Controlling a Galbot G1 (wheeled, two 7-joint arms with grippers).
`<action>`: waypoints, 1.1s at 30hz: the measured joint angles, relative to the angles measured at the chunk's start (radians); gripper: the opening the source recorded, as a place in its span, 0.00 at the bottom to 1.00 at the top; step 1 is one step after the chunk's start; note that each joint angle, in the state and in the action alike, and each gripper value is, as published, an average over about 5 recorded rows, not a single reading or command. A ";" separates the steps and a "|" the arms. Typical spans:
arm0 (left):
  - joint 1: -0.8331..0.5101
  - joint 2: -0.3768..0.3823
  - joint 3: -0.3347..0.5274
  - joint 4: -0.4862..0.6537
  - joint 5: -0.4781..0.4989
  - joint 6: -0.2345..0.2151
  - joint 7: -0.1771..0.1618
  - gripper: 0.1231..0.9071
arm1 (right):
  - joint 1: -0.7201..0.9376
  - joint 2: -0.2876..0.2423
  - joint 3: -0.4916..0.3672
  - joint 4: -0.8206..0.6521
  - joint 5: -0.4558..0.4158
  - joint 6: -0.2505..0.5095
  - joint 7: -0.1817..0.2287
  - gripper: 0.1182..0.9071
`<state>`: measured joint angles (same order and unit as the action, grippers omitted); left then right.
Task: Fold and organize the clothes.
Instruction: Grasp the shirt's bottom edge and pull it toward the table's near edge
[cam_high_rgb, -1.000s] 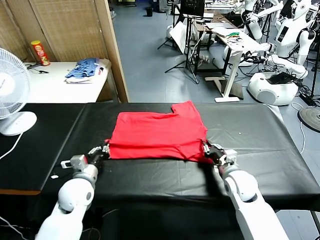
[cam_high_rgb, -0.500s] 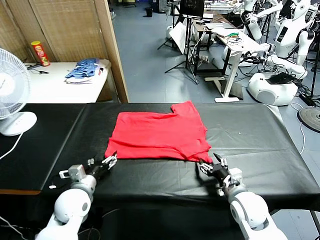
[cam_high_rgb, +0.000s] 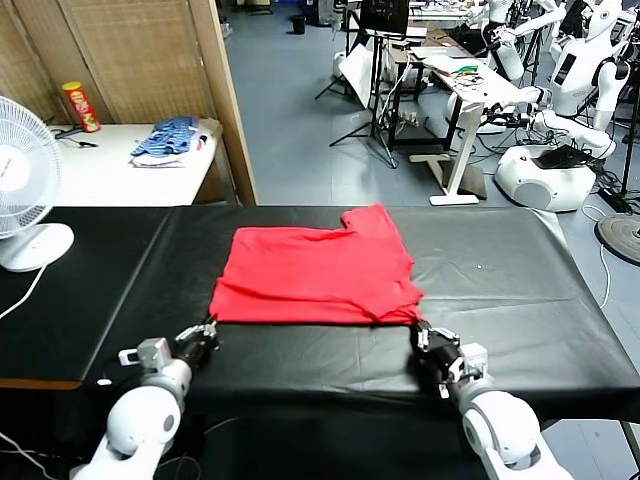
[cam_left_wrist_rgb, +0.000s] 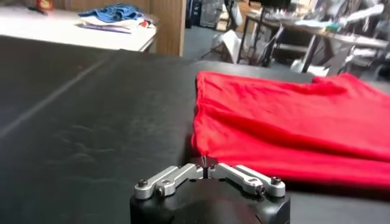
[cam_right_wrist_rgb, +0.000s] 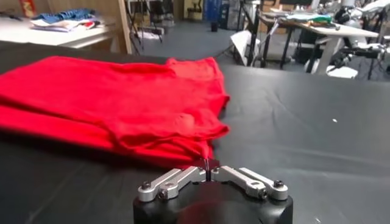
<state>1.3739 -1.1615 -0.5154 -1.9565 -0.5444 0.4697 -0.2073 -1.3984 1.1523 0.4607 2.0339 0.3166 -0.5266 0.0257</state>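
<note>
On my left side I have the left gripper (cam_high_rgb: 207, 329) pinched shut right at the near left corner of the red T-shirt (cam_high_rgb: 315, 272); through the left wrist camera the fingertips meet in a point with a small nub of red hem caught between them, so I judge I am holding that corner, though only by a sliver. The shirt itself lies ahead of that gripper and off toward my other arm, already doubled over, plain face up, on the black table (cam_high_rgb: 520, 270). Moving across, the folded cloth is fairly flat in the middle but bunches up near its far right edge, where a sleeve sticks out beyond the main rectangle. On my right side the right gripper (cam_high_rgb: 424, 335) is likewise closed on the near right corner, with a thin twist of red fabric running into the closed tips in the right wrist view; the shirt spreads away ahead of it and toward the left arm. For the pull I am about to make, I want both corners drawn together and level, dragged back toward me at the same pace so the near hem stays taut and straight. With such shallow bites, I would pull slowly and avoid any sideways pull that could tease the hem out.
</note>
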 joint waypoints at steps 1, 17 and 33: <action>0.015 0.004 -0.002 -0.014 0.004 0.003 -0.001 0.00 | -0.016 -0.001 0.004 0.012 -0.001 -0.002 0.000 0.00; 0.249 0.024 -0.049 -0.207 0.029 0.028 -0.010 0.03 | -0.239 0.004 0.066 0.154 0.004 -0.017 -0.010 0.38; 0.274 0.072 -0.099 -0.373 -0.128 0.129 -0.101 0.85 | -0.121 -0.074 0.119 0.224 0.172 -0.017 0.048 0.86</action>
<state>1.6480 -1.0897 -0.6146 -2.3295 -0.6725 0.5986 -0.3082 -1.5196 1.0783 0.5796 2.2581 0.4888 -0.5441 0.0738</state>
